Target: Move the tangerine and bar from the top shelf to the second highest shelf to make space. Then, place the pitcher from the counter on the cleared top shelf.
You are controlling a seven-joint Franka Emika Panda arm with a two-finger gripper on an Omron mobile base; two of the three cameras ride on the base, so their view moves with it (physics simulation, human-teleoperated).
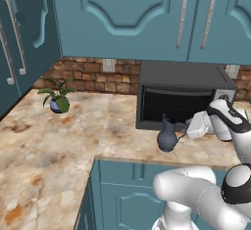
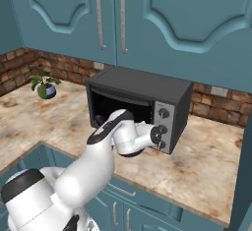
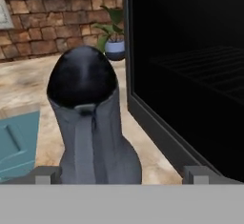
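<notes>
The pitcher (image 1: 166, 137) is a dark blue-grey jug standing upright on the marbled counter (image 1: 59, 141), just in front of the microwave's left corner. My gripper (image 1: 188, 128) sits right beside it, on its right, at the jug's height. In the hand view the pitcher (image 3: 93, 123) stands close up between my two fingertips, and the gripper (image 3: 123, 175) is open at its handle side. The left tip is near the jug's side and the right tip stands well apart from it. The tangerine, the bar and the top shelf are out of view.
A black microwave (image 1: 184, 94) with its dark glass door shut stands right behind the pitcher, against the brick wall. A small potted plant (image 1: 58, 97) sits at the counter's far left. Teal upper cabinets (image 1: 147, 13) hang overhead. The counter's front edge runs just before the pitcher.
</notes>
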